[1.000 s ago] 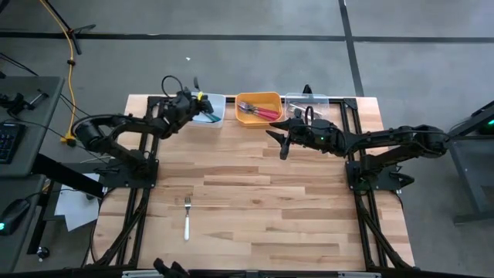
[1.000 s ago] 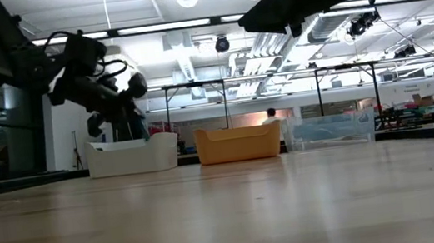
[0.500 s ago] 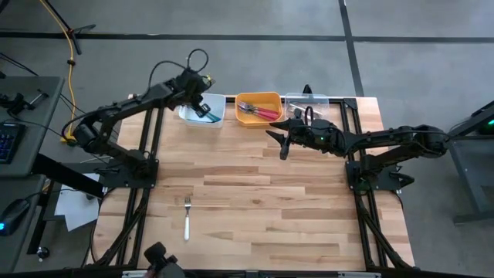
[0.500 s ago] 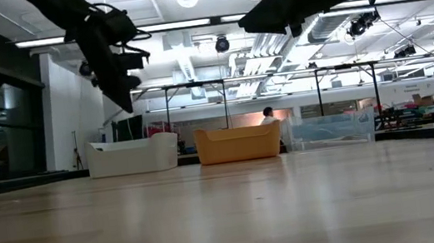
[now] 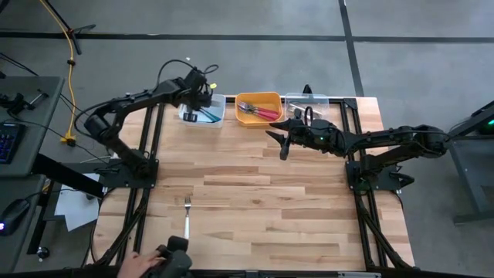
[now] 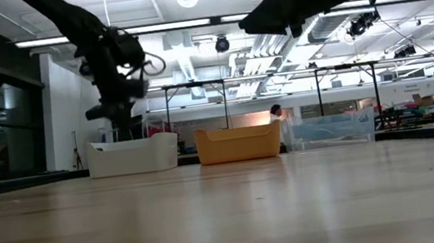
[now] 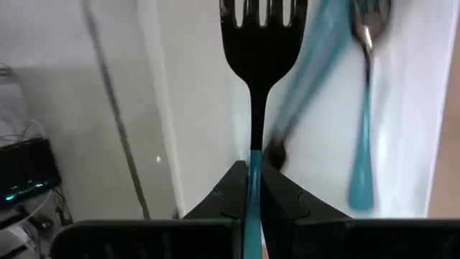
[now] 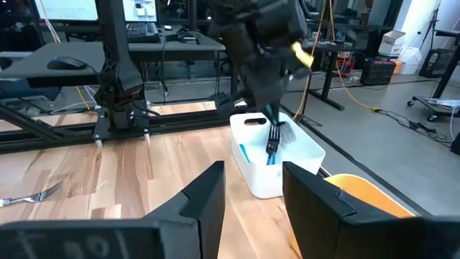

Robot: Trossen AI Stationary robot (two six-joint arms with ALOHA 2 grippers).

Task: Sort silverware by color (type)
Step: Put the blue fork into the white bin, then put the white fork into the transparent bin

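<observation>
Nearest us on the counter (image 5: 262, 193), a lone silver fork (image 5: 186, 217) lies unsorted by the front edge, with a person's hand (image 5: 147, 262) at that edge. Farther back, the right pincer (image 5: 280, 144) hovers in front of the orange bin (image 5: 258, 108), its fingers parted and holding nothing. At the far left corner, the left pincer (image 5: 202, 99) hangs over the white bin (image 5: 208, 110), clenched on the handle of a blue-handled fork (image 7: 253, 108) pointing tines-down; other blue forks (image 7: 363, 144) lie below it. We judge a clean release needs the fork low and centred within the walls, so it neither bounces out nor catches the rim.
</observation>
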